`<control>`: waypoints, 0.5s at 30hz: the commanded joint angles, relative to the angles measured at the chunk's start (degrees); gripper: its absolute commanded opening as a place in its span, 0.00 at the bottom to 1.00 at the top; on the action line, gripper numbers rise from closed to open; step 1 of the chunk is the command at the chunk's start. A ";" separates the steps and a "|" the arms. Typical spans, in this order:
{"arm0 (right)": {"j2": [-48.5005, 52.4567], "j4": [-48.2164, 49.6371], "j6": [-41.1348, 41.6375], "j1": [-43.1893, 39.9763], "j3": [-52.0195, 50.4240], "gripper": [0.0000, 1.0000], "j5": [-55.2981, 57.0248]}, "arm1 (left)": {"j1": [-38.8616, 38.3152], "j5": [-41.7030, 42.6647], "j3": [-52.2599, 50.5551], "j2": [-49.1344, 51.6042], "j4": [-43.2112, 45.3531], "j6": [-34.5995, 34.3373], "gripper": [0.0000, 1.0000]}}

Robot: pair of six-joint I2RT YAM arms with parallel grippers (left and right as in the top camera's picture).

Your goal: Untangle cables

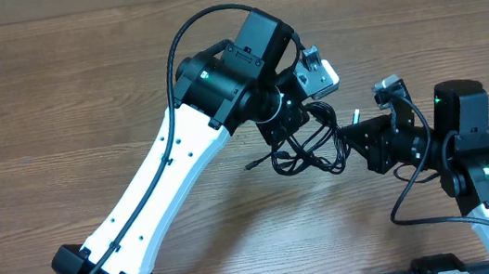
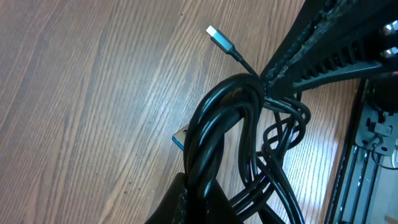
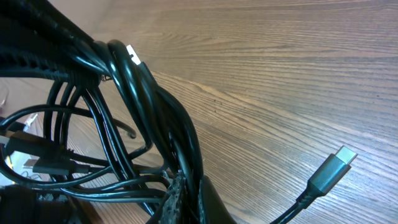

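Observation:
The cables [image 1: 307, 153] are a tangle of thin black cords held up above the wood table, between my two grippers. My left gripper [image 1: 292, 124] comes in from the upper left and is shut on a bunch of looped strands [image 2: 217, 124]. At the bottom of the left wrist view its jaws [image 2: 199, 190] pinch those strands. My right gripper [image 1: 349, 138] reaches in from the right. It is shut on strands of the same bundle [image 3: 155, 106], clamped between its jaws [image 3: 191, 190]. A silver plug tip [image 2: 214, 34] and a blue-lined plug [image 2: 180, 138] stick out. A grey plug [image 3: 336, 167] hangs loose.
The right gripper's ribbed fingers [image 2: 311, 43] cross the upper right of the left wrist view. The left gripper's fingers [image 3: 37, 31] cross the upper left of the right wrist view. Bare wood table [image 1: 52, 95] is below the tangle. Thick arm cables [image 1: 169, 53] run along both arms.

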 commanded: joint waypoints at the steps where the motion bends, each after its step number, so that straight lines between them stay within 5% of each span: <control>1: -0.09 2.54 7.91 -0.11 1.20 0.04 2.45 | 0.02 3.41 0.81 -0.17 -0.07 0.83 0.04; 15: -0.09 3.82 22.58 -0.11 1.20 0.04 20.09 | -0.09 4.17 0.81 -0.17 -1.86 0.44 0.04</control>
